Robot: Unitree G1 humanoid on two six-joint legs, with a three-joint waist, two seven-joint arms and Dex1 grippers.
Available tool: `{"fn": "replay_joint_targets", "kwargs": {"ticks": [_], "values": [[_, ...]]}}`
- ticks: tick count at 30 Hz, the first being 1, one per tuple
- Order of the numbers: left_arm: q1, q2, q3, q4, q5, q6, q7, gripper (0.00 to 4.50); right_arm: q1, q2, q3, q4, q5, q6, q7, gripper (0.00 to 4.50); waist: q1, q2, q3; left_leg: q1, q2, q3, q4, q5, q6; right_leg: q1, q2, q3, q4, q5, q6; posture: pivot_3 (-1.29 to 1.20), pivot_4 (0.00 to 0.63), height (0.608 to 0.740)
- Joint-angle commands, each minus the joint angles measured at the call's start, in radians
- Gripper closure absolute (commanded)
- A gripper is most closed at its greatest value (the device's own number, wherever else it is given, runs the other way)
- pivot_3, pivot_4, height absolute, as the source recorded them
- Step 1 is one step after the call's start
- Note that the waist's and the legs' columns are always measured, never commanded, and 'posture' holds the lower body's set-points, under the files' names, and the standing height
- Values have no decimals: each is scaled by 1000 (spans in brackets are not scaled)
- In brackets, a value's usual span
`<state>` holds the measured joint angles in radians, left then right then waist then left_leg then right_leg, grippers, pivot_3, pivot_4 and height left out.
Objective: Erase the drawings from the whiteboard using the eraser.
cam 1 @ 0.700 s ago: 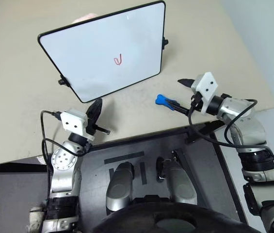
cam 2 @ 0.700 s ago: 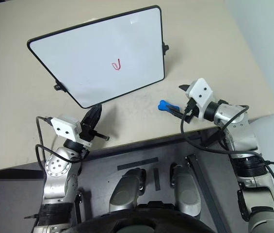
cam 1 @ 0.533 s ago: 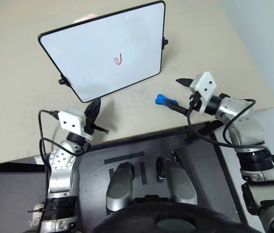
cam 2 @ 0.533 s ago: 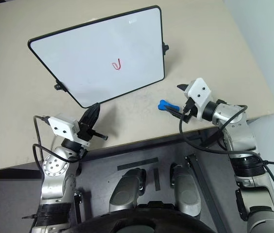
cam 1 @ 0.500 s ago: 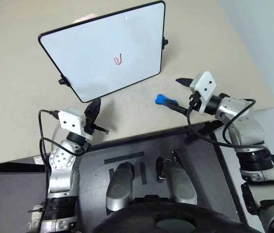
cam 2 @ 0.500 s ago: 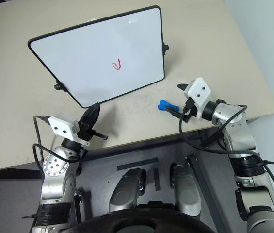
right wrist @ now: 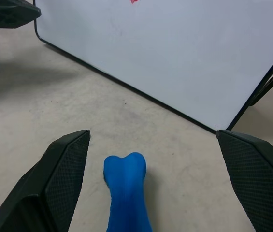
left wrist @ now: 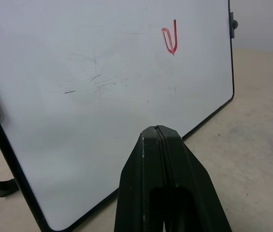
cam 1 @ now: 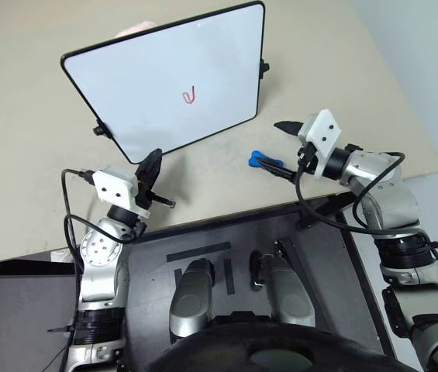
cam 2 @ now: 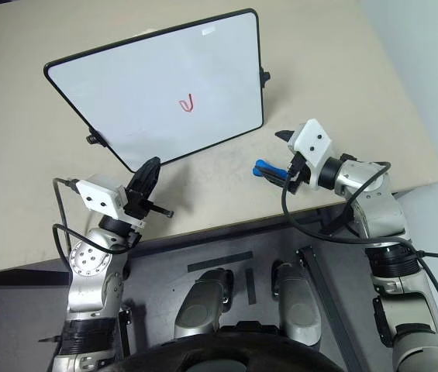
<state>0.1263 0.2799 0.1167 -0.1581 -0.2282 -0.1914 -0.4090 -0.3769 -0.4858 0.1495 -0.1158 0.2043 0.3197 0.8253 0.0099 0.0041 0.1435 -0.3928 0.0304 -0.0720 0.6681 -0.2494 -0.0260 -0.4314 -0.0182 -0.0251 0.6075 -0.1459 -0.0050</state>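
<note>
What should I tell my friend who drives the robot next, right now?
Left gripper: shut, holding nothing, near the whiteboard's lower edge.
Right gripper: wide open, fingers either side of the blue eraser, not gripping it.
The eraser lies on the table in front of the board.
Done: right gripper lined up with the eraser.
Left: grasp the eraser, wipe off the red drawing.

A beige table point(cam 1: 32, 155) carries the whiteboard point(cam 1: 149, 93), seemingly propped on its stand, and the blue eraser point(cam 1: 259, 160) lying just beside it.
</note>
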Motion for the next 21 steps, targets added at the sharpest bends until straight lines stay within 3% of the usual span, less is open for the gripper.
{"fn": "replay_joint_targets", "kwargs": {"ticks": [1, 21], "values": [[26, -9, 8, -60, 8, -21, 17, 4500, -8, -2, 0, -13, 10, -3, 12, 65, 0, 0, 0, 0, 0, 0, 0, 0, 0, 0, 0, 0, 0, 0, 0, 0, 150, 740], [41, -25, 8, -42, -3, -75, 10, 4500, -10, -29, 32, 31, -11, 97, 15, 65, 0, 0, 0, 0, 0, 0, 0, 0, 0, 0, 0, 0, 0, 0, 0, 0, 150, 740]]}}
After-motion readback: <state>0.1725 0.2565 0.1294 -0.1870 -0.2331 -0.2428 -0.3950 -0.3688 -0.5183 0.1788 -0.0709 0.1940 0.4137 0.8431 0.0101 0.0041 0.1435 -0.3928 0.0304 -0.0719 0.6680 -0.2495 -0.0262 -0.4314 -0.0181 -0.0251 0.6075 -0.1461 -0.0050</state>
